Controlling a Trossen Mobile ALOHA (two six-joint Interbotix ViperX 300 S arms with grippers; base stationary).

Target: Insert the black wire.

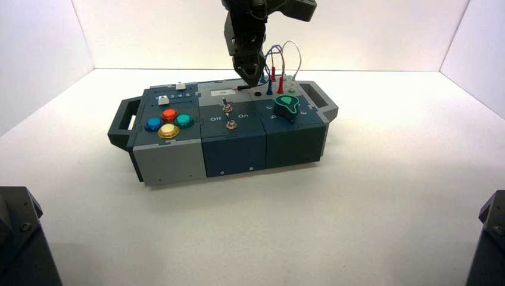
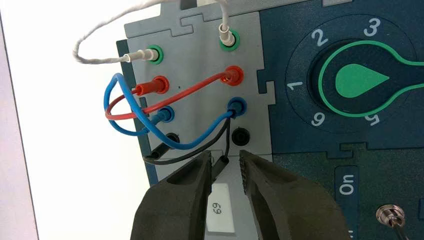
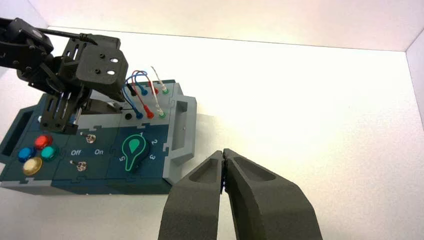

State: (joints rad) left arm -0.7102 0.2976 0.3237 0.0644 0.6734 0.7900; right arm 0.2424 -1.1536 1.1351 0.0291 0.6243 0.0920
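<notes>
The left claw (image 2: 227, 162) is slightly open, empty, above the black wire's (image 2: 192, 159) loose plug (image 2: 219, 166), which slants between its tips, beside the bare black socket (image 2: 240, 136).

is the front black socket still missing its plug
No plug sits in it: the black socket beside the plugged blue one shows an open hole.

High view perhaps faces down obliquely.
</notes>
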